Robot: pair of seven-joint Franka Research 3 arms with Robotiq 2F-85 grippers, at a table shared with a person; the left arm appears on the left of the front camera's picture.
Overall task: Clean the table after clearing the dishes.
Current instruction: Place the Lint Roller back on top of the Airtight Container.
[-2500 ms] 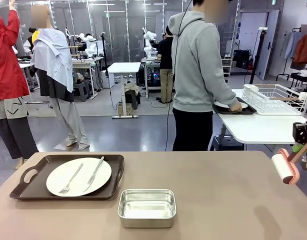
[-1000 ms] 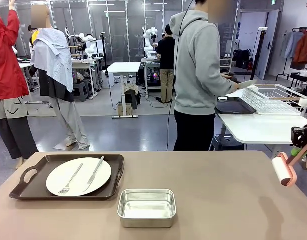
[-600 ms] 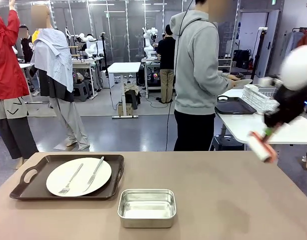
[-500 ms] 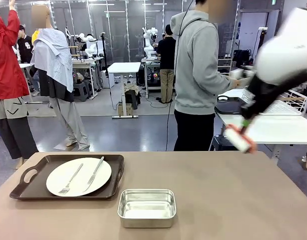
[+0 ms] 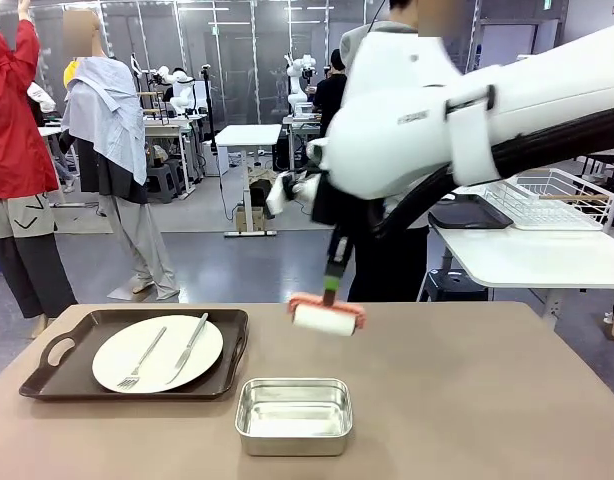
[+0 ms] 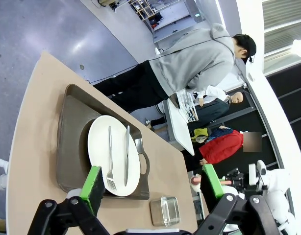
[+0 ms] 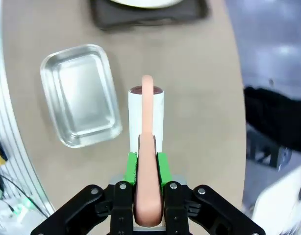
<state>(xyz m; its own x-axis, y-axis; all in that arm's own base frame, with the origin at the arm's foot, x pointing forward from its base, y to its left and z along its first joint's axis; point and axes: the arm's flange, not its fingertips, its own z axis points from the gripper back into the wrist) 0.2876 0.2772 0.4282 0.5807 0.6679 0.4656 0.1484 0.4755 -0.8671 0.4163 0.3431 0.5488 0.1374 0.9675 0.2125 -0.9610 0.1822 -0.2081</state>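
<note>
Taupe table (image 5: 487,400) carries a dark brown handled tray (image 5: 47,375) near its far left corner, a round white plate (image 5: 112,355) on it, fork (image 5: 145,357) and knife (image 5: 192,345) lying side by side on top

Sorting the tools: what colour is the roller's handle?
Salmon pink handle, white roll; clearest in the right wrist view.

The right arm (image 5: 487,110) hides most of the person (image 5: 379,270), and the right wrist view's top edge cuts off the blurred tray (image 7: 150,17) and plate (image 7: 145,2).
</note>
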